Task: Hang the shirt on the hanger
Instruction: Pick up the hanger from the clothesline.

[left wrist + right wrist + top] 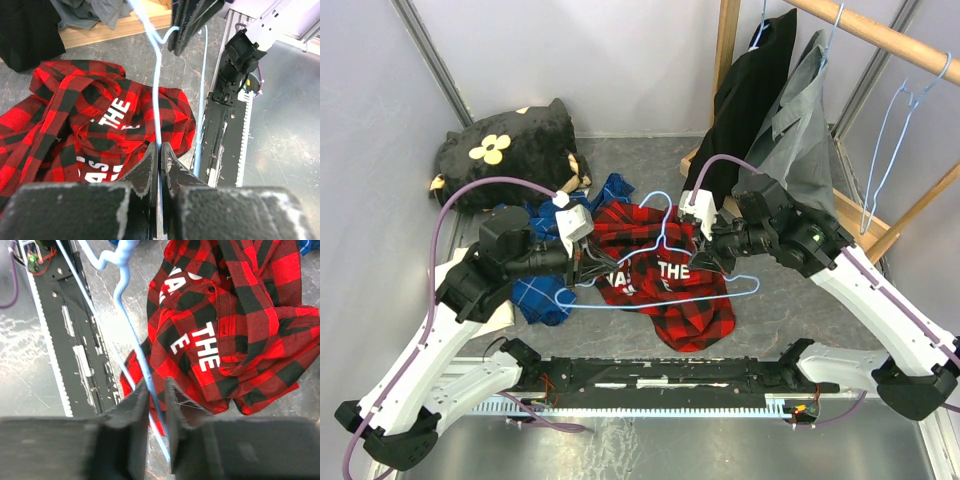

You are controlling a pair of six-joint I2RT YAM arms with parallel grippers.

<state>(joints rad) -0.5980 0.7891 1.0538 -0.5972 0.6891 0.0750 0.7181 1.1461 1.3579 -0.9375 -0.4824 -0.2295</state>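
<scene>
The red-and-black plaid shirt (pixel 692 315) with white lettering lies crumpled on the grey table, and also shows in the left wrist view (pixel 75 115) and the right wrist view (pixel 240 325). The light-blue wire hanger (pixel 660 303) hangs just above it, hook toward the back. My left gripper (pixel 588 270) is shut on the hanger's left end, the wire (pixel 156 85) pinched between its fingertips (pixel 160 147). My right gripper (pixel 705 255) is at the right shoulder. Its jaws (pixel 156 385) stand narrow around the wire (pixel 131 325), with a gap still showing.
A blue plaid shirt (pixel 545 295) lies under the left arm. A black cushion with yellow flowers (pixel 510 150) sits at the back left. A wooden rack at the back right carries a black garment (pixel 750 90), a grey one (pixel 800 130) and a spare hanger (pixel 885 150).
</scene>
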